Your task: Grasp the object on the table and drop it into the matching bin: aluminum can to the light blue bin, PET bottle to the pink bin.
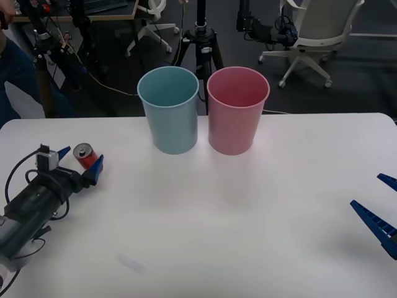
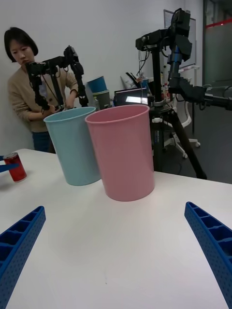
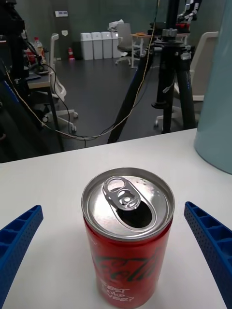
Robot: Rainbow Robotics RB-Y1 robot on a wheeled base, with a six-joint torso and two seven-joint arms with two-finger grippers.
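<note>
A small red aluminum can [image 1: 86, 156] with a silver top stands upright on the white table [image 1: 205, 217] at the far left. My left gripper [image 1: 79, 161] is open around it, one blue finger on each side, not touching. In the left wrist view the can [image 3: 127, 236] sits between the fingers [image 3: 212, 244], its opened lid and pull tab facing up. The light blue bin [image 1: 169, 117] and the pink bin [image 1: 237, 117] stand side by side at the table's back middle. My right gripper [image 1: 379, 208] rests open at the right edge, far from the can.
Behind the table stand a black tripod [image 1: 201, 37], office chairs [image 1: 313, 31] and cables. In the right wrist view the bins [image 2: 123, 150] stand close together, with bare tabletop [image 2: 111, 251] in front of them.
</note>
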